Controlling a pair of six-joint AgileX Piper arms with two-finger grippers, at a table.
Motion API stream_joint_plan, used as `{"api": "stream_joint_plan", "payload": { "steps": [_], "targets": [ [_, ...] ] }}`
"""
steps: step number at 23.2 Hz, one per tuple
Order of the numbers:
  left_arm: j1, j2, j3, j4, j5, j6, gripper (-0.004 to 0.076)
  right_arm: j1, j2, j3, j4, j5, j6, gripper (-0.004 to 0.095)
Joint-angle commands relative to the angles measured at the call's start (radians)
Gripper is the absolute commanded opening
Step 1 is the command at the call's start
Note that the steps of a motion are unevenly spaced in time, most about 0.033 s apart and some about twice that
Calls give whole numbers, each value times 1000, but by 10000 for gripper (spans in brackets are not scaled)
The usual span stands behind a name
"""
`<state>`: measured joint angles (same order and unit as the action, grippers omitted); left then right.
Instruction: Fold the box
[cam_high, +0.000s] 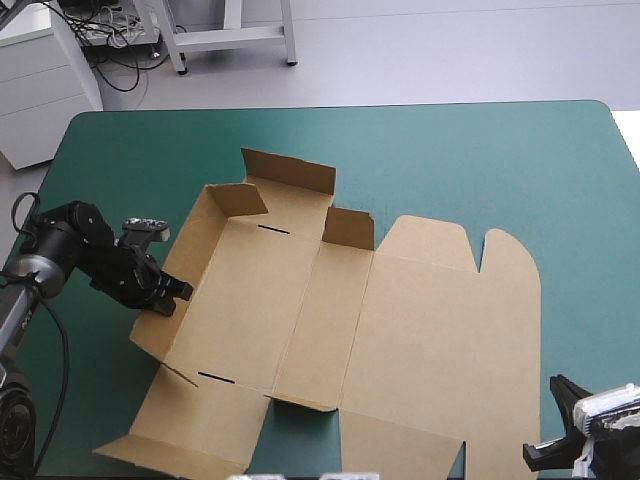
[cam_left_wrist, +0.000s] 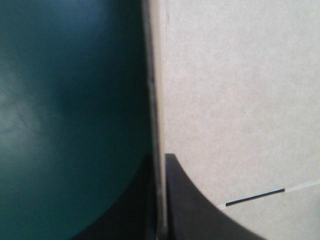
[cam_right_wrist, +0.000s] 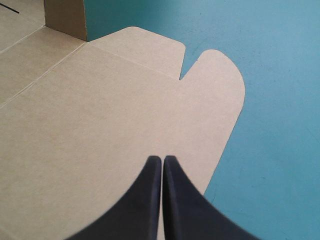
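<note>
Brown box lies mostly flat at centre of the high view on the teal-green cover, with its upper-left walls raised. Left gripper pinches the left wall edge. Right gripper, at lower right, has its fingers pressed together over the lid flap.

Your left gripper is pinching the box by a thin upright edge, which is running straight out between the black fingers. On one side the teal-green cover is showing; on the other, brown board with a dark slot is lying just beside the gripper.
</note>
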<state>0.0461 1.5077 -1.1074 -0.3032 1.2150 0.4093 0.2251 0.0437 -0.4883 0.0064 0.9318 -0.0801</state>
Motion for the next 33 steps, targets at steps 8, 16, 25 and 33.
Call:
{"api": "stream_joint_plan", "payload": {
  "steps": [8, 16, 25, 33],
  "targets": [
    [-284, -27, -284, 418, 84, 71, -32, -5, 15, -22, 2, -68, -9, -4],
    [-574, 51, -413, 918, -54, 71, -32, -5, 15, -22, 0, -68, -5, -4],
    [-720, 72, -370, 955, -369, -19, -32, -5, 15, -22, 0, -68, -5, -4],
    [-920, 43, -228, 1255, -411, -214, -32, -5, 15, -22, 0, -68, -5, -4]
  ]
}}
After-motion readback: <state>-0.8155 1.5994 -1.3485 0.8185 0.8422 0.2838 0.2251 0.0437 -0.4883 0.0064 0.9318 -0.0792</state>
